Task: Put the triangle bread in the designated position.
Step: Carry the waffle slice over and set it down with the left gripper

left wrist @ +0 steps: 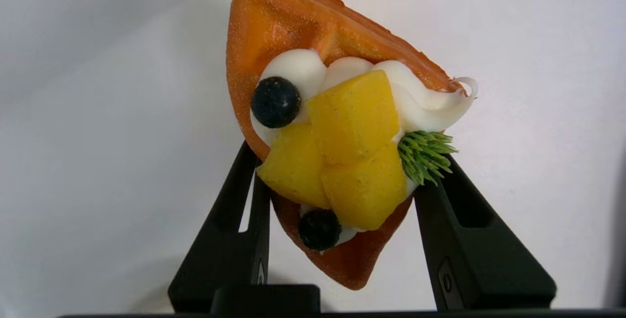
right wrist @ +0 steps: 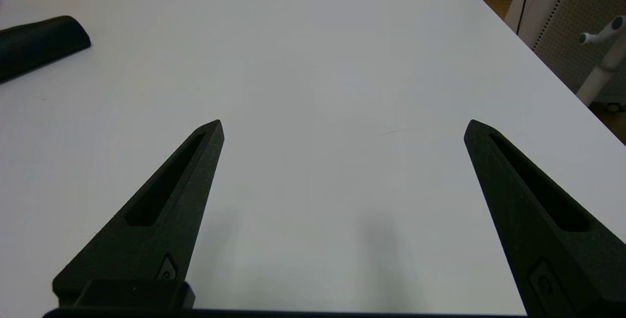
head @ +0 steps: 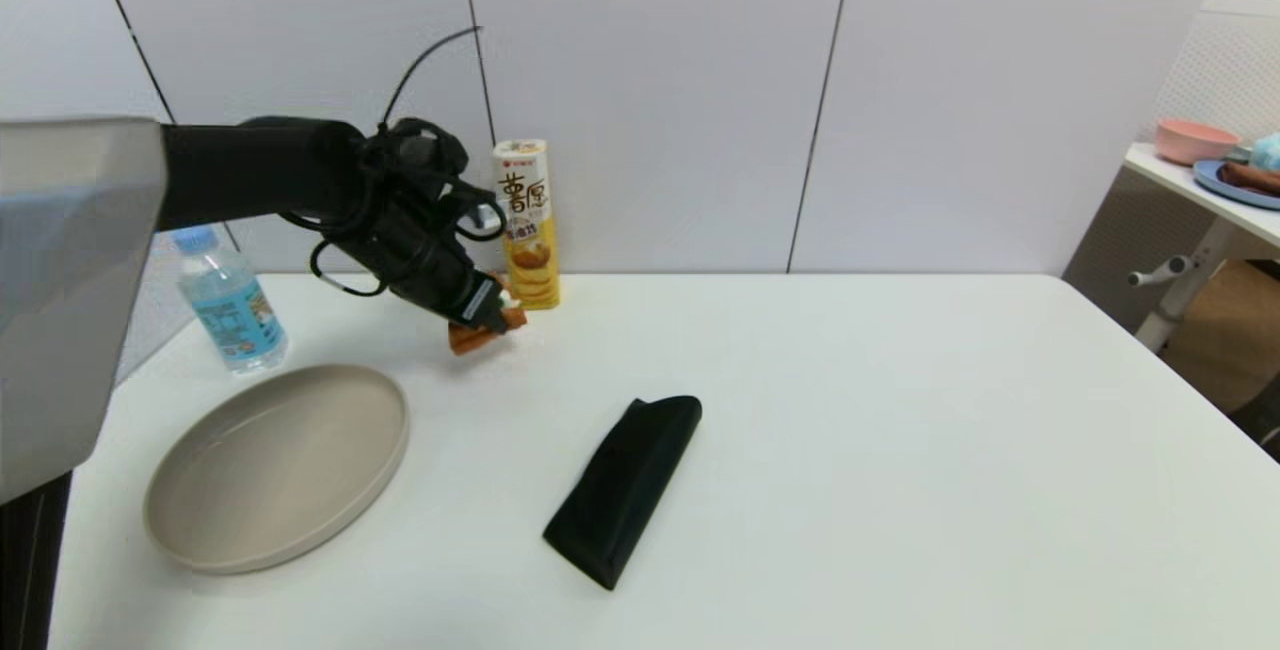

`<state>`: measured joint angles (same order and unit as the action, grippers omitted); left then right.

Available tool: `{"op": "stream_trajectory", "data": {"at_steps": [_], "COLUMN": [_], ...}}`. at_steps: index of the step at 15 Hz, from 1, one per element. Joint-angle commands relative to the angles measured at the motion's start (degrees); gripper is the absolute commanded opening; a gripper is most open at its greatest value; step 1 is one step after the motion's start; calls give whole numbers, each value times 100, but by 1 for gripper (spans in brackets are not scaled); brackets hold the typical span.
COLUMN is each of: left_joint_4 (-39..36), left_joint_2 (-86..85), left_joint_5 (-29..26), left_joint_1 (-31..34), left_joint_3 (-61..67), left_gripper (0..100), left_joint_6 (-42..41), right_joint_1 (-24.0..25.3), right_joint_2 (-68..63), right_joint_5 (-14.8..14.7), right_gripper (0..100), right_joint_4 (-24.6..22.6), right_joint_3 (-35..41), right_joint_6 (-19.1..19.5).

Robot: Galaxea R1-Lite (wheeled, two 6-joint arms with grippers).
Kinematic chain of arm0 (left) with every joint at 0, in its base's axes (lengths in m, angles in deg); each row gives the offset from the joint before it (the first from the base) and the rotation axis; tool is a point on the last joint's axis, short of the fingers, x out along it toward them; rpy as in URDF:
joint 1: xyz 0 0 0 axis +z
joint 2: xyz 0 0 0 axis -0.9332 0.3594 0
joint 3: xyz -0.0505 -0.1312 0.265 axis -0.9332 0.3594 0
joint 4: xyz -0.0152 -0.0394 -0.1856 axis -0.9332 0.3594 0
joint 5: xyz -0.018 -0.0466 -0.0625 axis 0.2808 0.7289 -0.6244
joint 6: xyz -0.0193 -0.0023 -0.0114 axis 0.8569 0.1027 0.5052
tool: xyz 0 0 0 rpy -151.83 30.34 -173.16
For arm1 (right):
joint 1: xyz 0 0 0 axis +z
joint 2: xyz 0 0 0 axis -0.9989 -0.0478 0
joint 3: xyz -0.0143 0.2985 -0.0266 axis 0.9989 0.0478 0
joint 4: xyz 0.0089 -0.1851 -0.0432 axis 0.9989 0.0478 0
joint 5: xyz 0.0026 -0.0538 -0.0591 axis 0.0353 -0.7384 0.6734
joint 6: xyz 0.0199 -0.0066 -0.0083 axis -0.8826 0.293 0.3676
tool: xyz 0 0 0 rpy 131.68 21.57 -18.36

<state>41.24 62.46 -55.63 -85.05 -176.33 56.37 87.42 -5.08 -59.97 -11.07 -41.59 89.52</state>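
Black pouch (head: 623, 488) lies nearest on the table (head: 900, 450), the plate (head: 278, 465) to its left. Beyond, the left gripper (head: 490, 315) pinches the bread (head: 484, 331) just before the yellow can (head: 527, 222). Right gripper (right wrist: 342, 127) hangs wide open, holding nothing

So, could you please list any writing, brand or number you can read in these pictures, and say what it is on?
"薯愿": large dark characters on the tall yellow snack canister at the back of the table.
Small red logo at the canister's top: too small to read.
Small band of print under the large characters: blurred.
Water bottle label: pale blue, print unreadable.
Triangle bread, plate, black pouch: no text.
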Motion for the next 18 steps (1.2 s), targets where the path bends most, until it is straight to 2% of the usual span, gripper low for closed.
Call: {"op": "stream_trajectory", "data": {"at_steps": [1, 3, 5, 11, 13, 15, 18], "left_joint_4": [1186, 1547, 1450, -1309, -1960, -2390, -2461], "left_joint_2": [-2157, -2958, -3477, -4136, -3916, -3521, -2940], "left_joint_5": [382, 373, 364, 364, 355, 364, 364], "left_joint_1": [-199, -199, -225, -753, -964, -1183, -1394], "left_joint_3": [3, 29, 416, 4107, 4881, 5320, 5452], "left_gripper": [0, 0, 0, 0, 0, 0, 0], "left_joint_6": [43, 227, 263, 263, 263, 254, 254], "right_joint_1": [2, 2, 2, 2, 2, 2, 2], "right_joint_2": [0, 0, -9, -9, 0, 0, 0], "right_joint_5": [4, 4, 4, 4, 4, 4, 4], "right_gripper": [100, 100, 100, 100, 100, 100, 100], "right_joint_4": [-1, -1, -1, -1, -1, -1, -1], "right_joint_3": [9, 9, 9, 9, 9, 9, 9], "right_joint_6": [4, 4, 4, 4, 4, 4, 4]}}
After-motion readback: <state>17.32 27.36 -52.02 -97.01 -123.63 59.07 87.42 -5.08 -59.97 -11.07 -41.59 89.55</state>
